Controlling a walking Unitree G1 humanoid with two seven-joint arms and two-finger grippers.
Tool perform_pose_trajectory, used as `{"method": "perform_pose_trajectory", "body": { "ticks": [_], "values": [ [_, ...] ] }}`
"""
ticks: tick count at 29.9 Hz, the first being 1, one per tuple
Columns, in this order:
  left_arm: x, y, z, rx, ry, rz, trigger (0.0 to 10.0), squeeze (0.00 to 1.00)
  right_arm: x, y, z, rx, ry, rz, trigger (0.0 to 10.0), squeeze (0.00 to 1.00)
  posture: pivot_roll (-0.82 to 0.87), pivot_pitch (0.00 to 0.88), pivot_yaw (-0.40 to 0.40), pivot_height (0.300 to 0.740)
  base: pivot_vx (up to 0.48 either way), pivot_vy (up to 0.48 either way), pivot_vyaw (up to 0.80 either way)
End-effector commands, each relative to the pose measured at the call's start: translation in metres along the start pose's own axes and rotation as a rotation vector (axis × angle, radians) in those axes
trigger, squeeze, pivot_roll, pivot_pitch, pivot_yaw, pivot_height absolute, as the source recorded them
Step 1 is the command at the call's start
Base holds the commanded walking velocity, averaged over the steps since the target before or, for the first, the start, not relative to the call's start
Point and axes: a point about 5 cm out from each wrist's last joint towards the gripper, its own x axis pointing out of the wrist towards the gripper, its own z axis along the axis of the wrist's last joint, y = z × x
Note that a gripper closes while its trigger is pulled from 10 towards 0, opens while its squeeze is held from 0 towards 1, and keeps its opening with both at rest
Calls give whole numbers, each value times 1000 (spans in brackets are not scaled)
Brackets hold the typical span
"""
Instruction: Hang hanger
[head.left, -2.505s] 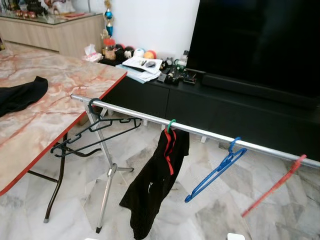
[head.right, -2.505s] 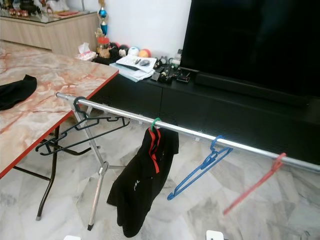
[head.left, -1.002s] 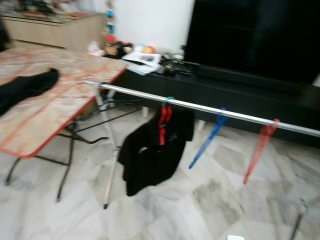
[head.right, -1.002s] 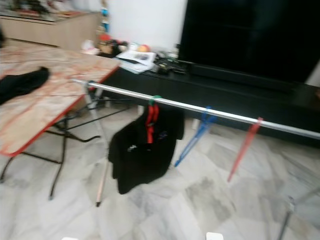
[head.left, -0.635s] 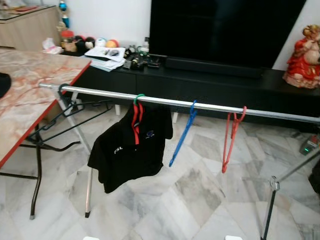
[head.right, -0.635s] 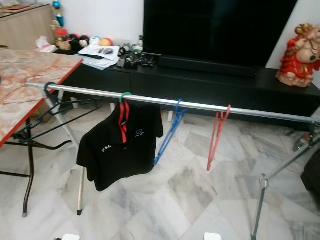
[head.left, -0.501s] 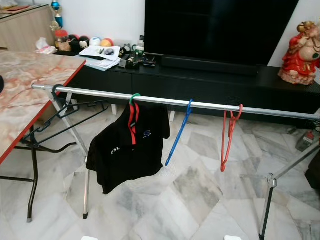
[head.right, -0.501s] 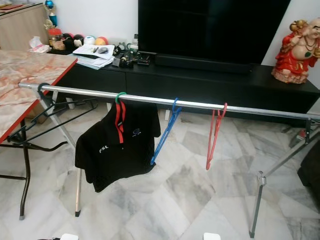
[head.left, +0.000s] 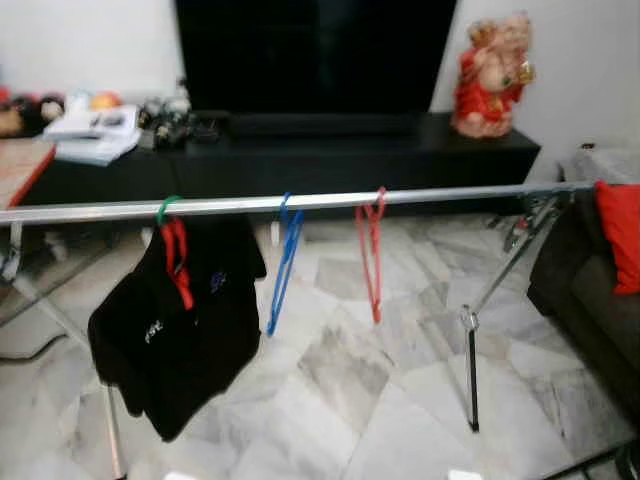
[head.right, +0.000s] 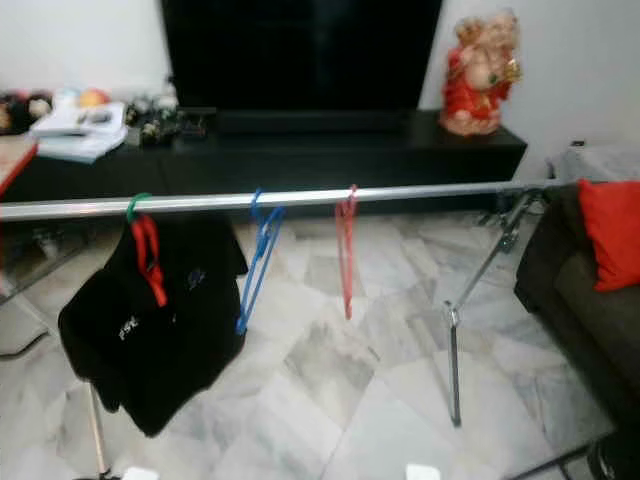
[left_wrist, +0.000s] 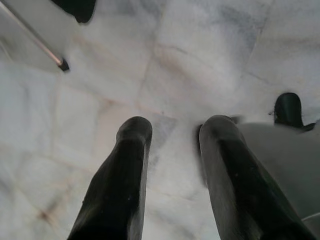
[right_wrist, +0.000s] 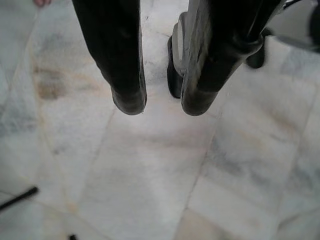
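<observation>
Across the room, in the left eye view, a silver rail (head.left: 330, 200) runs level from side to side in front of a low black TV cabinet (head.left: 300, 160). Three hangers hook over it. On the left a green-hooked hanger (head.left: 166, 210) carries a black shirt (head.left: 170, 330) with red trim. Just beside it, a blue hanger (head.left: 283, 262) hangs bare and tilted, and next along, a red hanger (head.left: 371, 250) hangs bare and nearly straight down. One slanted leg of the rack (head.left: 480, 330) stands on the marble floor (head.left: 330, 400) to the right. A red figurine (head.left: 487, 72) sits on the cabinet's right end, beside the dark television (head.left: 315, 55). Papers (head.left: 90, 130) lie at the cabinet's left end. A dark sofa with a red cushion (head.left: 620, 235) sits at the right edge.

From the right eye view, the scene reads the same, slightly blurred.

Down at the left wrist view, the left end effector (left_wrist: 170, 135) points at the marble floor, its two black fingers (left_wrist: 125, 175) spread with bare tile between them; a rack leg's foot and a corner of black cloth lie beyond.

Over in the right wrist view, the right end effector (right_wrist: 160, 107) also points at the floor, fingers (right_wrist: 117, 60) apart and pinching nothing.
</observation>
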Motion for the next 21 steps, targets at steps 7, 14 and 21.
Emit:
{"method": "perform_pose_trajectory", "body": {
  "ticks": [7, 14, 21],
  "values": [
    [-1, 6, -4, 7, 17, 6, 10000, 0, 0, 6, 1, 17, -2, 8, 10000, 0, 135, 0, -2, 740, 0, 0, -800],
    [-2, 6, -4, 12, 16, 3, 10000, 0, 0, 7, 0, 18, -2, 10, 10000, 0, 138, 0, 1, 740, 0, 0, -800],
    [-2, 8, -5, 12, 15, 3, 10000, 0, 0, 9, -1, 17, -2, 12, 10000, 0, 139, 0, 8, 740, 0, 0, -800]
  ]
}}
